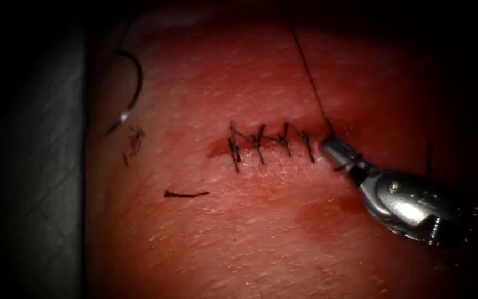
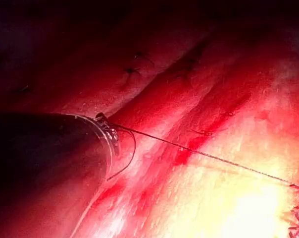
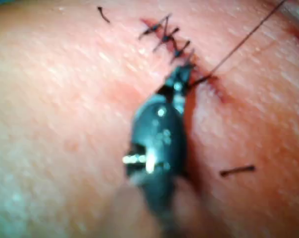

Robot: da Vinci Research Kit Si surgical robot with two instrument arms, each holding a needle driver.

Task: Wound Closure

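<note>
Steel jaws of my right tool (image 1: pixel 327 145) sat closed on the thread (image 1: pixel 309 77) at the stitched cut's (image 1: pixel 269 145) right end. Curved needle (image 1: pixel 132 88) lay free on the tissue (image 1: pixel 261 232) near its left edge, well apart, with open room between. I could not tell my left tool's (image 2: pixel 106 130) jaw state.

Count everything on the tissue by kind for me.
Needle: 1, lying loose left of the cut, unheld
Long thread: 1
Stitches: 4
Cut thread bits: 4
Claw: 1, right arm's, shut beside the thread; grip unclear
Total: 11
</note>
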